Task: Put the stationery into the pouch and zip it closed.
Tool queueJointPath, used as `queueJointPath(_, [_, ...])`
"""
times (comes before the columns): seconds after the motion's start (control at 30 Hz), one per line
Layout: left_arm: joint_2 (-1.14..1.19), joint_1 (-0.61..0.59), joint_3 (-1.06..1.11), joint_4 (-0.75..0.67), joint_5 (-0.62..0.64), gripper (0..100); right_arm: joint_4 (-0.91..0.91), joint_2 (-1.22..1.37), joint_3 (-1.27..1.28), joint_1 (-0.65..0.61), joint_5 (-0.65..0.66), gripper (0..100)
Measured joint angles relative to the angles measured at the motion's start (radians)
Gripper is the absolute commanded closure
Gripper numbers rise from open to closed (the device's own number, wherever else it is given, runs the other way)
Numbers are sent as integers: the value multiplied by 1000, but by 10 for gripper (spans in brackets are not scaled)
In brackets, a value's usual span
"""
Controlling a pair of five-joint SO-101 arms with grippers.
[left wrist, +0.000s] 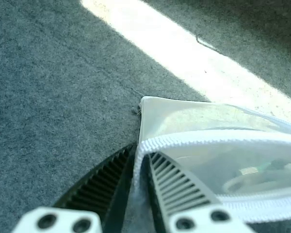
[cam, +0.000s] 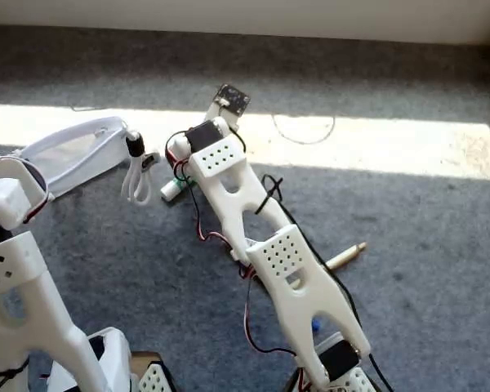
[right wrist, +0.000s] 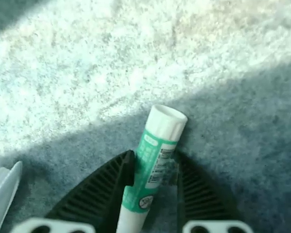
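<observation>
When you look down from the high camera, you get the layout. The pouch lies at the far left of the grey, carpet-piled worktop, half in a sunlit band. The glue stick lies near it, just under the head of the right arm. A wooden pencil lies well apart, partly hidden beside that arm.

Your left wrist camera adds what the overhead hides. The left tool is pinching the pouch's corner, its black ribbed fingers pressed on the white woven zip tape above clear, glossy film.

Your right wrist camera shows the right tool spread narrowly around the glue stick, a white-capped, green-and-white cylinder lying on the pile. One finger touches it and the other sits just beside.
</observation>
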Motion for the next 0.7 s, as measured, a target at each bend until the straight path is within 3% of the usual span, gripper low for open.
queueJointPath(0.7, [0,0,0,0,0,993,69,20,-14,0,41,916])
